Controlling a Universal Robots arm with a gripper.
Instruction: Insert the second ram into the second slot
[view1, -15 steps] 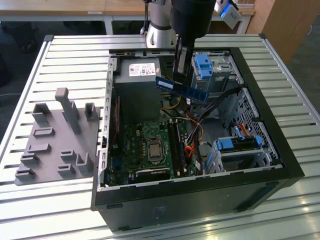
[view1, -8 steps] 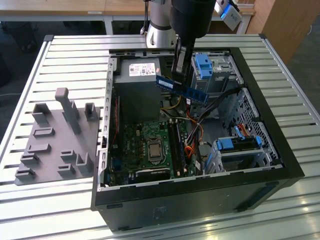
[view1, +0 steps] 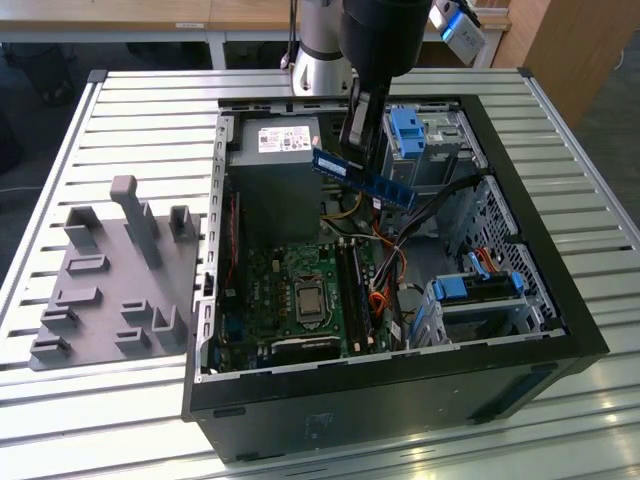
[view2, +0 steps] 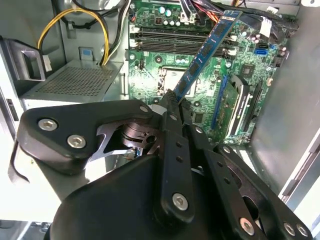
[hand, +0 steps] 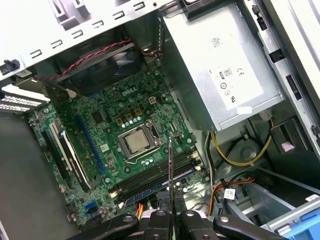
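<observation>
My gripper (view1: 362, 148) hangs over the open computer case, shut on the second ram (view1: 364, 178), a long blue stick with dark chips held tilted above the motherboard (view1: 290, 300). In the second wrist view the ram (view2: 208, 49) juts out from the gripper (view2: 175, 98) towards the board. Edge-on in the first wrist view, the ram (hand: 170, 167) rises from the gripper (hand: 170, 214) and lines up roughly over the row of dark memory slots (hand: 152, 179). Those slots (view1: 356, 288) lie beside the processor (view1: 303, 298). Which one is the second slot I cannot tell.
A grey power supply (view1: 275, 160) fills the case's far corner. Blue drive cages (view1: 410, 130) (view1: 478, 290) and a tangle of cables (view1: 392, 250) crowd the exterior view's right side. A grey fixture with posts (view1: 115, 270) stands outside the case on the slatted table (view1: 120, 400).
</observation>
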